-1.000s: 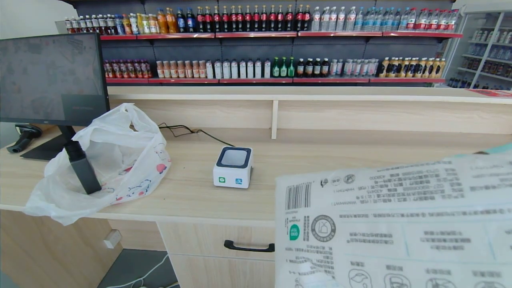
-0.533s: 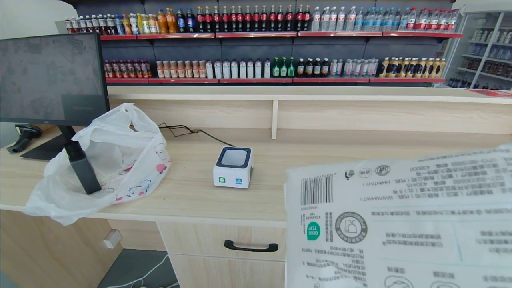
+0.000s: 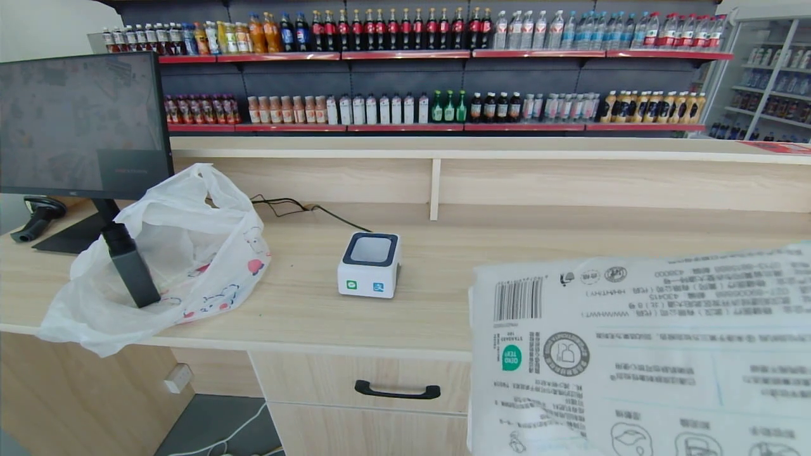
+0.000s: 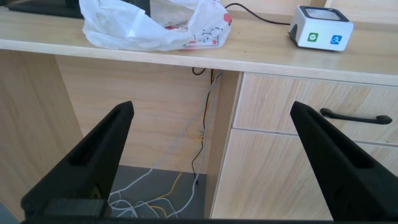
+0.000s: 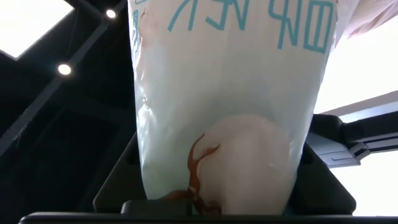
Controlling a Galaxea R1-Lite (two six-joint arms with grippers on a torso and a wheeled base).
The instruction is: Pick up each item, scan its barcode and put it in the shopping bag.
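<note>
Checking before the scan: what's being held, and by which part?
The right gripper clamps the white printed package by one end; the left gripper is open, empty.

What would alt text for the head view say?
A white package, barcode facing the camera, is held up at lower right before a wooden counter. On the counter sit a scanner and, further left, an open shopping bag beside a monitor.

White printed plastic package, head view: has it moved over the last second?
Yes. The white printed plastic package has slid toward the robot's right; its barcode edge lies farther from the small white box scanner, which stayed put.
</note>
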